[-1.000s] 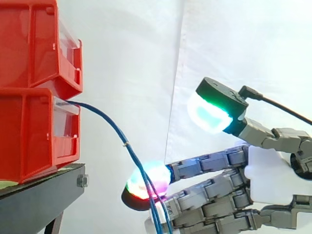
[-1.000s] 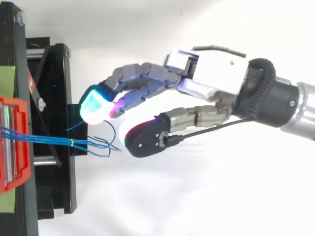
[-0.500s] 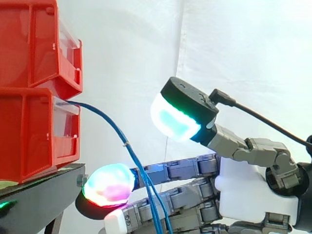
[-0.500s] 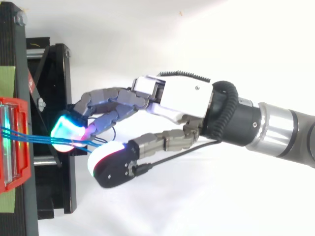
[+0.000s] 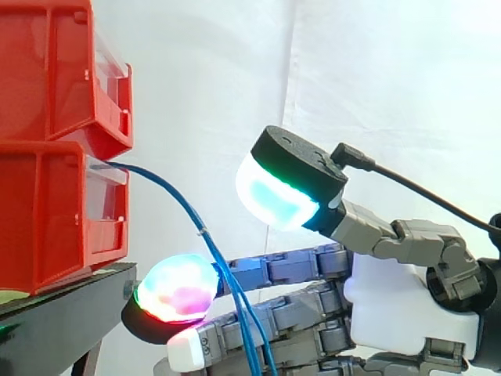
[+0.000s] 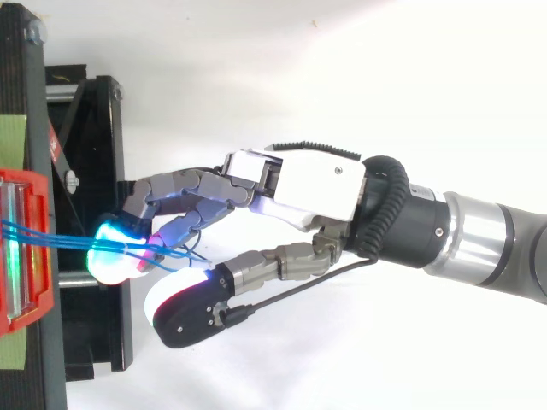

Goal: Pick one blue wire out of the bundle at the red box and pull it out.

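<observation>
While the thin blue wires sag in a curve out of the lower red box on the left, cinched by a tiny band partway down and fanning loose below it, the hand is open. Its bent fingers are behind the strands, thumb lifted well apart.
</observation>
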`<state>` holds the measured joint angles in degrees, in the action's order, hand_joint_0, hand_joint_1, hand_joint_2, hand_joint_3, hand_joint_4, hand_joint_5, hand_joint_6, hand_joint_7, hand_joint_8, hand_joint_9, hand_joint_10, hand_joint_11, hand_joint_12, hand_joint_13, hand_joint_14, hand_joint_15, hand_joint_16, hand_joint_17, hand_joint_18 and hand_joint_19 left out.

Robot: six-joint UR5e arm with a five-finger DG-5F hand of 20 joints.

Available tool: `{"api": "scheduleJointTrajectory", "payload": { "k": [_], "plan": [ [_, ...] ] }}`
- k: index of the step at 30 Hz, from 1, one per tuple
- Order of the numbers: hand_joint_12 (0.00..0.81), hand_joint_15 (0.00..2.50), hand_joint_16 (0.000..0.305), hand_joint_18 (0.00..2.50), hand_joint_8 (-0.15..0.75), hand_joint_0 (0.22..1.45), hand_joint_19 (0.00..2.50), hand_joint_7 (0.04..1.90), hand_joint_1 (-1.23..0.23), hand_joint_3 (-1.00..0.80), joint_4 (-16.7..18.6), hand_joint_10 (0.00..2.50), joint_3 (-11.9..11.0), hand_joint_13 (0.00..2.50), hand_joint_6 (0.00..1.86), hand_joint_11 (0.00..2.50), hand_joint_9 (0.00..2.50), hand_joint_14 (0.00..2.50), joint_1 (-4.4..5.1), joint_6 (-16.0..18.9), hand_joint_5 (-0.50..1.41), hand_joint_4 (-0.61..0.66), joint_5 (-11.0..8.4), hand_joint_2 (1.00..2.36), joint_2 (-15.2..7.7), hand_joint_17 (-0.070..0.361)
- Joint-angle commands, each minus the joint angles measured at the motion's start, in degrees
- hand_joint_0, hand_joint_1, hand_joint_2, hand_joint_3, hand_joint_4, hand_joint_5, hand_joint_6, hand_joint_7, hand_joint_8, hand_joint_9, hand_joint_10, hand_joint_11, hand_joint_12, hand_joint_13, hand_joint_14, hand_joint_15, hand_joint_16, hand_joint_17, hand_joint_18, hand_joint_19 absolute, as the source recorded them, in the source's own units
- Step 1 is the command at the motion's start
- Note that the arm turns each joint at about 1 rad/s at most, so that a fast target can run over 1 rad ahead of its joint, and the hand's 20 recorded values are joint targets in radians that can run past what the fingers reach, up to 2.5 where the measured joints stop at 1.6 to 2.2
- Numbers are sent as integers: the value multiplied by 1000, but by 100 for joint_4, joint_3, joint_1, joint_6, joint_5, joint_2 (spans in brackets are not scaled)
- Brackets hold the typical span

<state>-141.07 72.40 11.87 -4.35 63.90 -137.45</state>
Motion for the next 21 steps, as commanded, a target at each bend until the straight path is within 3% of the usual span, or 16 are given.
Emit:
{"api": "scheduleJointTrajectory", "payload": {
  "k": [1,11,21],
  "plan": [
    [366,198,56,280,272,540,307,1094,-626,-461,10,8,-6,394,503,223,750,8,-35,5,-115,315,0,1003,-1,126],
    [359,203,54,289,271,572,316,1244,-644,-384,45,9,-68,397,502,255,757,8,-105,5,-99,247,0,1009,-1,122],
    [357,207,54,303,265,590,317,1337,-672,-348,62,9,-77,409,508,262,763,8,-97,-22,-97,239,0,1011,-1,120]
  ]
}}
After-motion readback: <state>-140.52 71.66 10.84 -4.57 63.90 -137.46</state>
